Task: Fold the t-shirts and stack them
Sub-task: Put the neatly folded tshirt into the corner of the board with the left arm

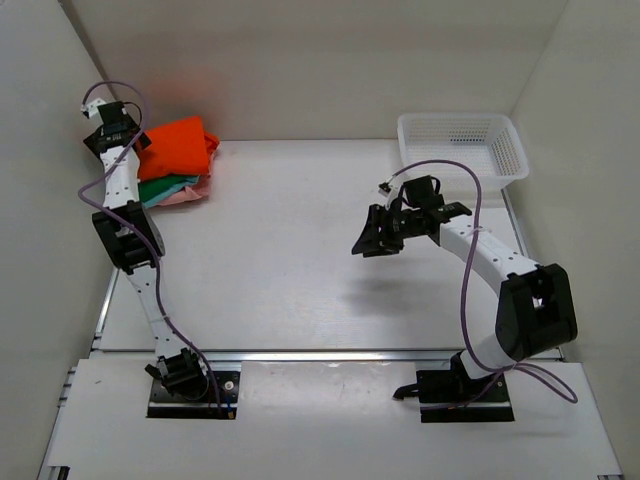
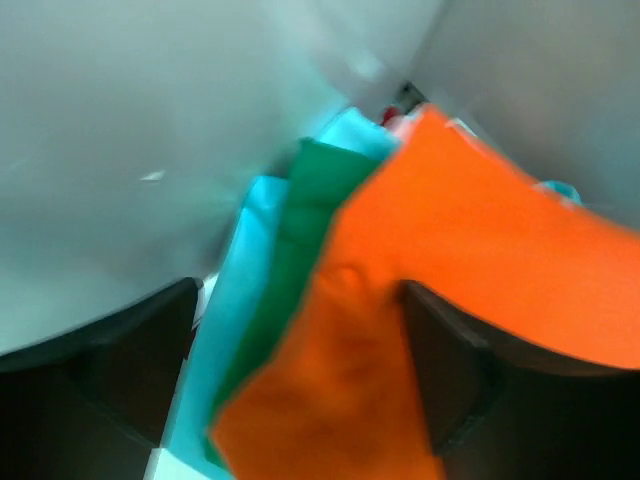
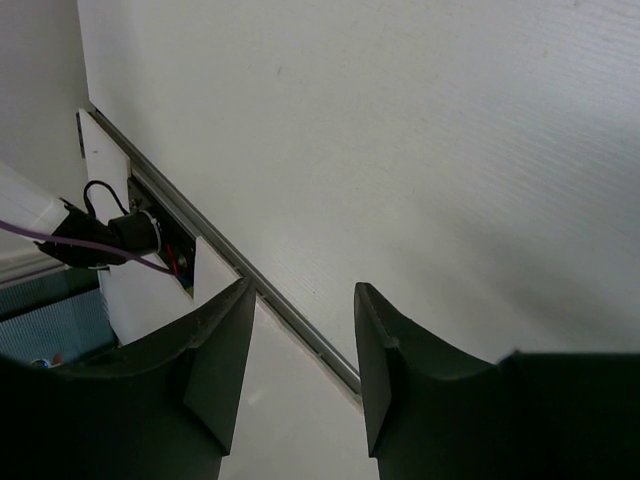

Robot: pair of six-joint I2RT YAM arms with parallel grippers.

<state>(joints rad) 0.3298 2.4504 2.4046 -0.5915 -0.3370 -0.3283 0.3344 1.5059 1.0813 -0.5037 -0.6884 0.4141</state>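
1. Orange t-shirt [image 1: 182, 143] tops the folded stack, upper left of the top view; green t-shirt [image 1: 165, 186] and pink t-shirt [image 1: 188, 197] peek out beneath.
2. Left gripper [image 1: 140, 140] at the stack's left edge; fingers apart, orange cloth between them.
3. Right gripper [image 1: 372, 240] mid-frame above the table [image 1: 280, 260]; fingers apart, nothing between; white mesh basket [image 1: 462, 145] upper right, well apart.

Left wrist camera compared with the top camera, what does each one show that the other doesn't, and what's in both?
Only the left wrist view: a close-up of the left gripper, open, its dark fingers on either side of the orange t-shirt, with a light teal layer at the edge of the stack. Only the top view: the white mesh basket at the far right of the table, and the right gripper above bare table. Both: the orange t-shirt lying on top of the green one.
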